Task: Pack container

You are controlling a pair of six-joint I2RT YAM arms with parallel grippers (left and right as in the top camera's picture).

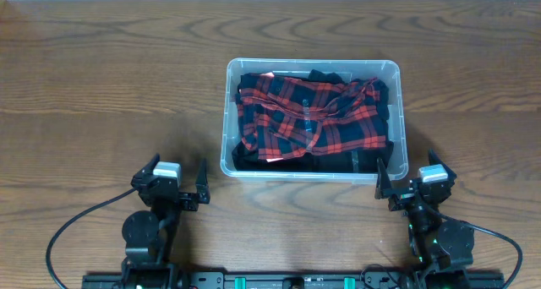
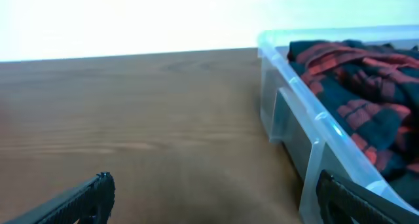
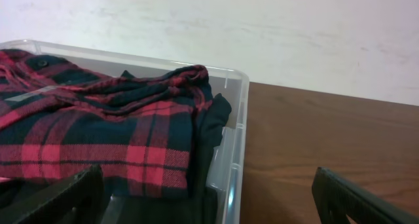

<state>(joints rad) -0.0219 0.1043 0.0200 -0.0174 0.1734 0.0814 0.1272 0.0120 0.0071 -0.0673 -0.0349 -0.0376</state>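
Left gripper [image 1: 179, 166]: fingers standing apart, gripping nothing, facing bare wooden table [image 1: 101, 86].
Right gripper [image 1: 406, 169]: fingers standing apart, sitting just beside the container's near right corner.
Container [image 1: 226, 120]: sitting mid-table, holding a red-and-black plaid shirt [image 1: 313, 116].

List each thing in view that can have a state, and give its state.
container: upright, no lid on, filled with clothing.
plaid shirt: crumpled, on top inside the container.
dark garment: under the plaid shirt, in the container.
left gripper: open, empty, apart from the container.
right gripper: open, empty, at the container's corner.
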